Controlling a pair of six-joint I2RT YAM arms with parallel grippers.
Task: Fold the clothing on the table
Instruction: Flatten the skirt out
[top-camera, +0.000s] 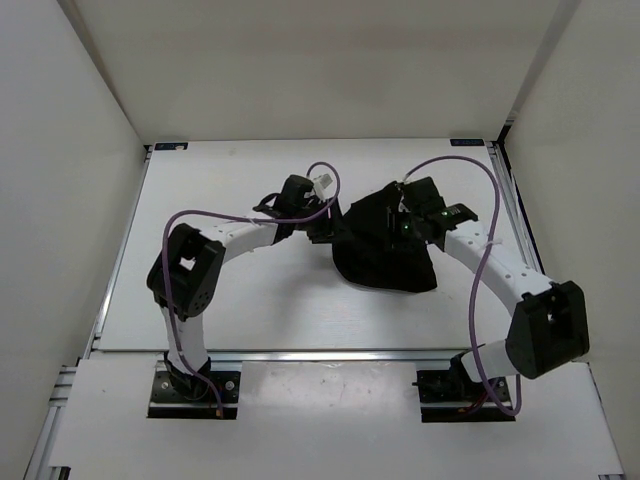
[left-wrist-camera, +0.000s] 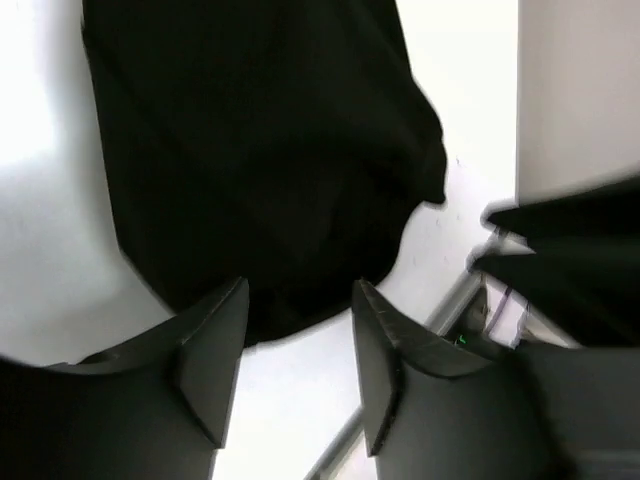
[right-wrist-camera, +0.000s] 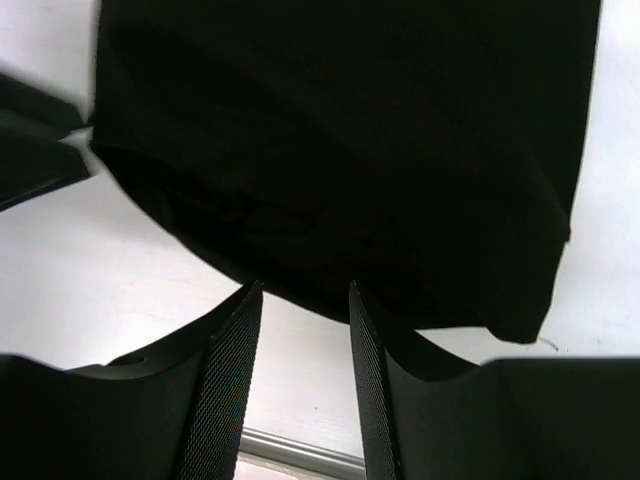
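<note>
On the table (top-camera: 230, 300), right of centre: black clothing (top-camera: 385, 255) in a rumpled heap, a gripper at either side.
I see the left gripper (left-wrist-camera: 295, 350) and right gripper (right-wrist-camera: 300, 380) both open and empty, with cloth just beyond each. I judge the fold half done; next I need a free edge to pinch. The grippers crowd each other, and the side rail (top-camera: 508, 200) is near.

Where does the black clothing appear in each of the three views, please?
Top external: the clothing lies right of centre.
Left wrist: the clothing fills the upper middle.
Right wrist: the clothing spans the top.
Shared landmark: the white table beneath it.
</note>
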